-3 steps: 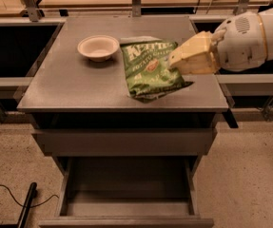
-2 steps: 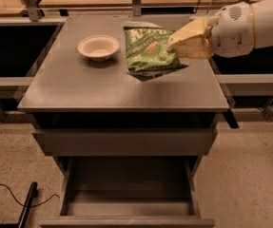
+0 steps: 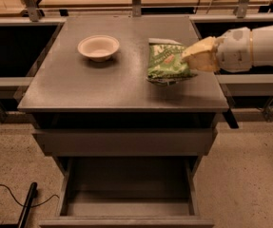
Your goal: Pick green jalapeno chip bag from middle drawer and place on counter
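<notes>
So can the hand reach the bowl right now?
Probably not yet: the hand, over the right of the counter, is opening at the green jalapeno chip bag, which lies between it and the bowl. Otherwise the way looks free.

On the tabletop [image 3: 102,87] the bowl [image 3: 98,47] blocks the back left and the green jalapeno chip bag [image 3: 164,61], with the hand [image 3: 190,57] at its right edge, the right; front and centre lie free.
</notes>
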Robot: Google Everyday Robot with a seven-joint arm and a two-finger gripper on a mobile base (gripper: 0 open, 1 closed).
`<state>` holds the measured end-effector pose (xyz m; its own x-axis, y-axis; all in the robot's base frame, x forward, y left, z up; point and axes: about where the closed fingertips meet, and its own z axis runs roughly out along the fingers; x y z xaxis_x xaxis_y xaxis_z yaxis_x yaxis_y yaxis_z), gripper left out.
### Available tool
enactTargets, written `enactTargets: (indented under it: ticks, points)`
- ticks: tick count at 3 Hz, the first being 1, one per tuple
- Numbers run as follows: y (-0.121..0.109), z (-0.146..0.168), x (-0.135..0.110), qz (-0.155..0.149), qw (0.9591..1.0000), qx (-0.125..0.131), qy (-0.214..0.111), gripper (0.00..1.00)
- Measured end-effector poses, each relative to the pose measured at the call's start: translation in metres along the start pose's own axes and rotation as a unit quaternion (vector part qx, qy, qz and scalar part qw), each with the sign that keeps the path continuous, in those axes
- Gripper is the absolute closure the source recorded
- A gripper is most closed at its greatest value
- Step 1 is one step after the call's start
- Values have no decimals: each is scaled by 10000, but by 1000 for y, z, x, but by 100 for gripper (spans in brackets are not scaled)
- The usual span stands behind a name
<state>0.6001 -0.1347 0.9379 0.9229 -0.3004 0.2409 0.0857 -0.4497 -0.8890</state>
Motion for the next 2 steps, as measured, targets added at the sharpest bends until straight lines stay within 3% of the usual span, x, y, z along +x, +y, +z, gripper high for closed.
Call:
enactTargets:
  ticks: [2]
  points:
    - [-2, 6, -2, -15, 10000, 14, -54, 38]
